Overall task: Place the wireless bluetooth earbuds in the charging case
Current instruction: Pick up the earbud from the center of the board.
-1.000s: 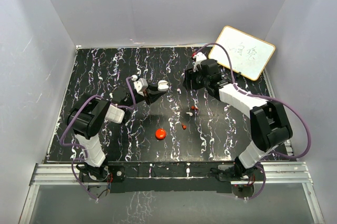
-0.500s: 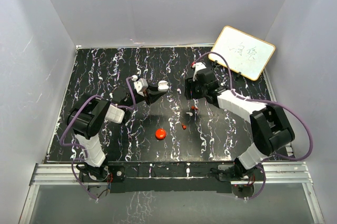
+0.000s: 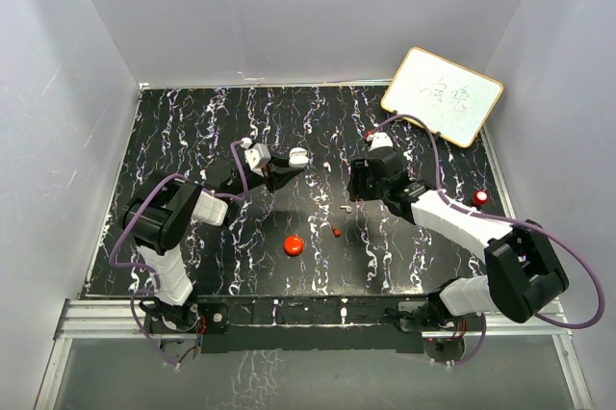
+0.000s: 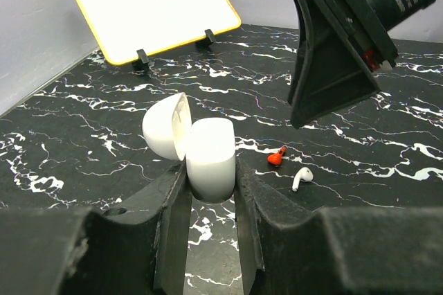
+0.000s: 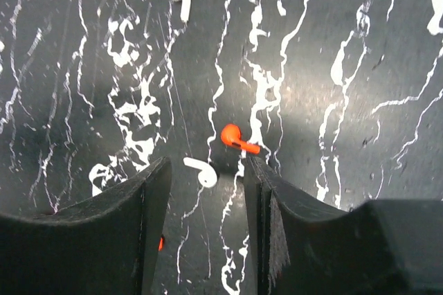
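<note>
**Two arms over a black marbled table (image 3: 192,131), with the charging case held up and the earbuds lying loose.**
The left gripper (image 4: 210,177) has its jaws pinching the white charging case (image 4: 208,151) by its lower body, clear of the table, with the lid tipped open to one side. The right gripper (image 5: 208,179) points down at the table with its jaws spread and nothing between them. Just ahead of its fingertips (image 5: 154,174), a white earbud (image 5: 201,171) and a red earbud (image 5: 239,138) lie close together on the table without touching. Another red earbud (image 3: 336,232) lies nearer the arm bases, and a round red puck (image 3: 294,244) lies beside it. No earbud is in the case. A yellow-framed whiteboard (image 3: 441,94) stands propped at the far right corner.
</note>
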You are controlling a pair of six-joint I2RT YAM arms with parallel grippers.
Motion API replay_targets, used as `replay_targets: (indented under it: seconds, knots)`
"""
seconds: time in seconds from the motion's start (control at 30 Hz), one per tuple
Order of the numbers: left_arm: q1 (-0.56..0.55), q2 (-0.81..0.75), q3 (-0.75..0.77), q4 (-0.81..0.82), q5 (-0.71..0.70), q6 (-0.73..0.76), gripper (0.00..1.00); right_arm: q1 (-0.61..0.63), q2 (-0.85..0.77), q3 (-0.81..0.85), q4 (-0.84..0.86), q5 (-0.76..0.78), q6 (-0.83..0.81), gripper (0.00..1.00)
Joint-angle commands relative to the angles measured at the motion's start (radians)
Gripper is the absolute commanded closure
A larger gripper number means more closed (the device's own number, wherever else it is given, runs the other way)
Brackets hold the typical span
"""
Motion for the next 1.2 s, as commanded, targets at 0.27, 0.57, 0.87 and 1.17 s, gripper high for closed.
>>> replay_targets:
  seconds: [0.27, 0.57, 0.87, 1.17]
  knots:
    - [0.004, -0.013, 0.006, 0.193, 0.036, 0.010, 1.00, 0.041, -0.026, -0.070, 0.011, -0.011, 0.096, 0.58]
    - [0.004, -0.014, 0.006, 0.193, 0.039, 0.008, 1.00, 0.046, 0.044, -0.084, 0.053, -0.029, 0.127, 0.59]
    - [0.004, -0.013, 0.006, 0.193, 0.048, 0.010, 1.00, 0.046, 0.097, -0.091, 0.095, -0.046, 0.137, 0.61]
    - [0.003, -0.011, 0.004, 0.193, 0.049, 0.014, 1.00, 0.046, 0.137, -0.093, 0.115, -0.041, 0.139, 0.63]
